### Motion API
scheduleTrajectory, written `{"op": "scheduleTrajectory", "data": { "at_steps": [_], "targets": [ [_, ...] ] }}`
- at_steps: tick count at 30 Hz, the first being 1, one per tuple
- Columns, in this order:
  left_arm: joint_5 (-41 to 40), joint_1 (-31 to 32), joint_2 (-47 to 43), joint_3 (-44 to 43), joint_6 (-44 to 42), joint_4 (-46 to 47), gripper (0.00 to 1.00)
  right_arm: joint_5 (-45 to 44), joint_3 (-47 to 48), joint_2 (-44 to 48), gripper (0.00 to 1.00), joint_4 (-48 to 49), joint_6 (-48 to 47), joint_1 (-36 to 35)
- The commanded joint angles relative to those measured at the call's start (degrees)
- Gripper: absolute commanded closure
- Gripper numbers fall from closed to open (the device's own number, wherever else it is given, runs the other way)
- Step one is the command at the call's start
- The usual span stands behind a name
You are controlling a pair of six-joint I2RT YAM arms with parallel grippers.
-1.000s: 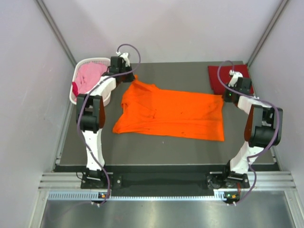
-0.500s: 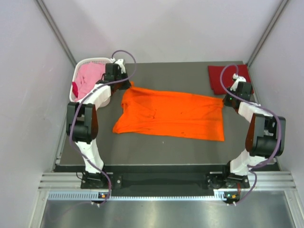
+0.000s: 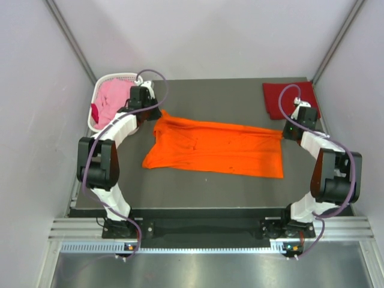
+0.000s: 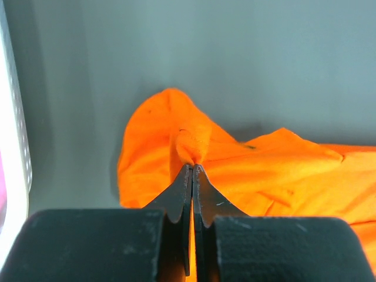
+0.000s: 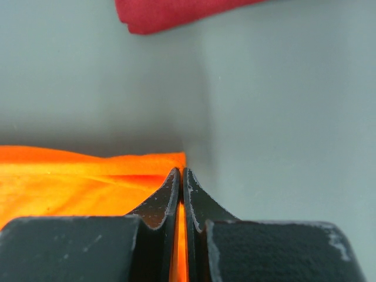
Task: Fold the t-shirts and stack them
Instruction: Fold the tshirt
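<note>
The bright orange t-shirt [image 3: 216, 147] lies spread across the middle of the table, its far edge lifted at both ends. My left gripper [image 3: 157, 114] is shut on the shirt's far left corner; in the left wrist view the cloth [image 4: 188, 141] bunches at the gripper [image 4: 192, 167]. At the far right corner my right gripper [image 3: 283, 133] is shut on the orange edge [image 5: 88, 176], the gripper [image 5: 181, 171] pinching it. A dark red t-shirt [image 3: 287, 99] lies folded at the back right, its edge [image 5: 170, 13] in the right wrist view. A pink t-shirt [image 3: 113, 97] fills the basket.
A white lattice basket [image 3: 96, 120] stands at the table's back left, its rim [image 4: 14, 135] beside my left gripper. Grey walls close in on both sides. Purple cables loop over both arms.
Both grippers have drawn the shirt's far edge toward the near side, the left one also shifting left. The orange cloth now covers a narrower band front to back.
</note>
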State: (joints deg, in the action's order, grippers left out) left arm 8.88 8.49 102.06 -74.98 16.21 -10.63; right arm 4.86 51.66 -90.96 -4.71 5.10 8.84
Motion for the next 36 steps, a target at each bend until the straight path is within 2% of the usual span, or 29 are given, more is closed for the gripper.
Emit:
{"op": "scheduleTrajectory", "data": {
  "at_steps": [1,9,18,22,28,36],
  "targets": [
    [-2.38,-0.41,-2.31,-0.08,0.32,-4.03,1.0,-2.58,-0.59,4.21,0.99,-1.44,0.43,-1.37],
    [-4.49,-0.41,-2.74,3.17,1.9,-7.82,1.0,-6.17,-1.73,5.88,0.95,-8.37,2.45,-2.95],
    [-3.17,-0.32,-6.17,8.18,5.59,-10.1,1.0,-10.4,-2.0,5.71,0.92,-13.39,4.39,-4.1],
    [-3.35,-0.23,-6.26,9.15,5.94,-11.6,1.0,-12.42,-1.39,4.56,0.77,-14.98,5.7,-4.1],
    [-5.72,-0.23,-6.7,8.54,5.85,-13.88,1.0,-12.16,-0.07,6.58,0.71,-17.52,8.16,-4.18],
    [-10.18,0.47,-4.77,6.6,5.24,-17.66,1.0,-12.07,3.8,7.11,0.72,-20.16,12.29,-7.43]
  ]
}}
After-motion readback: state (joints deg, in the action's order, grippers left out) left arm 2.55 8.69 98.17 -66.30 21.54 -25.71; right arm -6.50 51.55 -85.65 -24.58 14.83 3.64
